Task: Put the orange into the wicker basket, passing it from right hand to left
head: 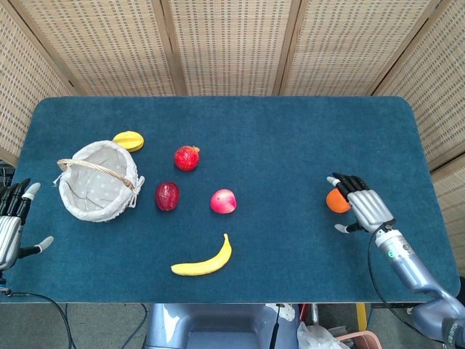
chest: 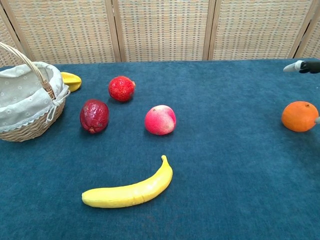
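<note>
The orange (head: 335, 201) (chest: 299, 116) lies on the blue table at the right. My right hand (head: 361, 203) hovers over its right side with fingers spread, holding nothing; only two fingertips show at the right edge of the chest view. The wicker basket (head: 97, 180) (chest: 26, 102), lined with pale cloth, stands at the left. My left hand (head: 13, 222) waits open off the table's left edge, well apart from the basket.
A yellow fruit (head: 128, 140) lies behind the basket. A red fruit (head: 187, 157), a dark red fruit (head: 167, 195), a pink peach (head: 224, 201) and a banana (head: 203, 262) are spread across the table's middle-left. Woven screens stand behind.
</note>
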### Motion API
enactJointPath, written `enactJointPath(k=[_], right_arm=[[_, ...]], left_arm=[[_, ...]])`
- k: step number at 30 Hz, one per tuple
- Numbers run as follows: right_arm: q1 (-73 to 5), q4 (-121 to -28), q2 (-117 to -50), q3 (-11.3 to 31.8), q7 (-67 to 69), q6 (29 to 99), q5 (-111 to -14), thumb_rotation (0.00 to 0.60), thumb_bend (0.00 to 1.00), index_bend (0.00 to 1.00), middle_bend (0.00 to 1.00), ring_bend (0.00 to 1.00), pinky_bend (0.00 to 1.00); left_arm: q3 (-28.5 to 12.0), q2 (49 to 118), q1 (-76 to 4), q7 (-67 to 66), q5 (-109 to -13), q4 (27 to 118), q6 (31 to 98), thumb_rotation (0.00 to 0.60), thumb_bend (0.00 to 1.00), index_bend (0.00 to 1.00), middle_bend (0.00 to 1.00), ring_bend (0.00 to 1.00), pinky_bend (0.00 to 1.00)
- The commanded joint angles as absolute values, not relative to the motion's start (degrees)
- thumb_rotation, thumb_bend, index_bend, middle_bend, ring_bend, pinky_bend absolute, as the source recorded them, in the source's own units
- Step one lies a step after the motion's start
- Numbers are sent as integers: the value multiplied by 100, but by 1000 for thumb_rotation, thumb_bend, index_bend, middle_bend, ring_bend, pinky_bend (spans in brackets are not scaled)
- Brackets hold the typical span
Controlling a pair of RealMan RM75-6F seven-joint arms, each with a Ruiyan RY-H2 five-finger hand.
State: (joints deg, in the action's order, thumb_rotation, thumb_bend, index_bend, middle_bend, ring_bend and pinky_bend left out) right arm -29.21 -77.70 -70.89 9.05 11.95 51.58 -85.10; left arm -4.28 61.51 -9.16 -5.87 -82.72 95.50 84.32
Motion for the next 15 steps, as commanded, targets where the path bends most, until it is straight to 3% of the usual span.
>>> enactJointPath(k=[1, 6, 9, 12, 15], right_arm=[[-3154, -7577, -7299, 859, 1145, 4846, -8385, 600, 0, 0, 0, 0, 0], [-3438, -7093, -7648, 836, 1024, 4340, -8071, 600, 0, 10, 0, 0, 0], [-3550, -6735, -7892, 838, 890, 4136, -7844, 600, 9, 75, 17, 0, 8], [-3571, -6393, -8143, 882, 782, 4201, -7672, 600, 129, 182, 137, 29, 93], [-3545, -5979, -8437, 930, 779, 4469, -7632, 600, 276, 335, 313, 175, 263]], left_arm=[[-445, 6157, -929, -577, -8243, 9533, 8397, 600, 0, 0, 0, 0, 0], [-451, 6171, -965, -562, -8209, 9495, 8293, 600, 0, 0, 0, 0, 0], [-458, 6174, -967, -539, -8202, 9485, 8277, 600, 0, 0, 0, 0, 0], [-463, 6174, -961, -518, -8190, 9473, 8273, 600, 0, 0, 0, 0, 0], [-470, 6173, -963, -498, -8166, 9462, 8246, 600, 0, 0, 0, 0, 0]])
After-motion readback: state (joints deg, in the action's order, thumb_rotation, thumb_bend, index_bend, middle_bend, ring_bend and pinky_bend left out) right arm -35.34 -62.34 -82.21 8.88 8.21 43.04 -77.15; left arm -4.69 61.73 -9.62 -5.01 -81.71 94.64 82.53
